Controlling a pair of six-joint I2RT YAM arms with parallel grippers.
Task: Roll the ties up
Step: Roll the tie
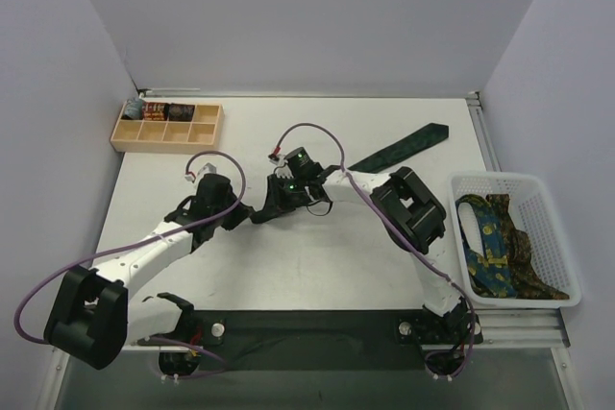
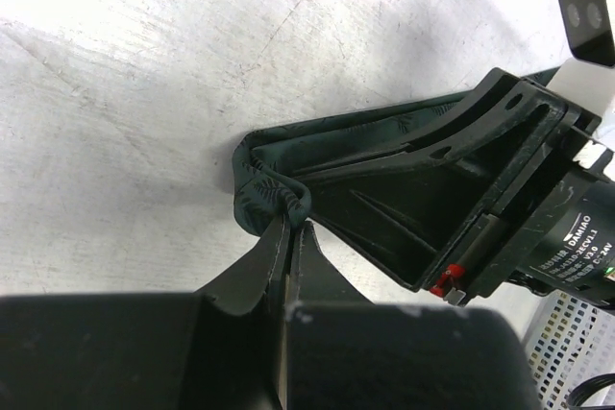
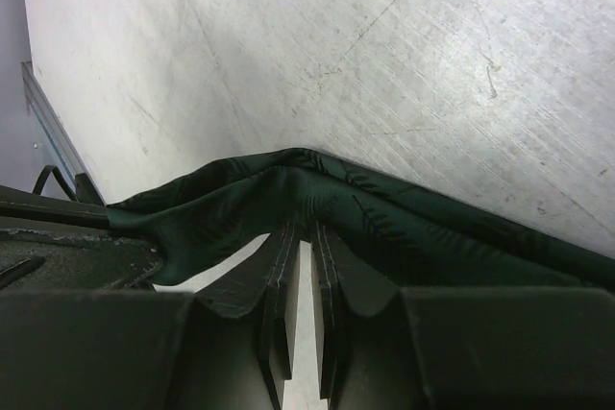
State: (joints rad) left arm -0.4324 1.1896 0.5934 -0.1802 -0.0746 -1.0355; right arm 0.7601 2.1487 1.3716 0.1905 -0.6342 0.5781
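While the green tie (image 1: 408, 144) is stretched slantwise across the table (image 1: 317, 266), its folded end is clamped by the left gripper (image 2: 290, 223); the right gripper (image 3: 306, 228) is seen narrowly parted at the cloth, hold untellable. Fabric is judged soft, light, slippery; best taken at the fold.

Green tie (image 1: 408, 145) disappears under the right arm (image 1: 415, 210)

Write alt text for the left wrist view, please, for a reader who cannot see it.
The left gripper, shut, pinches the folded end of a dark green tie on a scratched white table. The black right gripper lies along the tie from the right. A corner of a white basket shows at the lower right.
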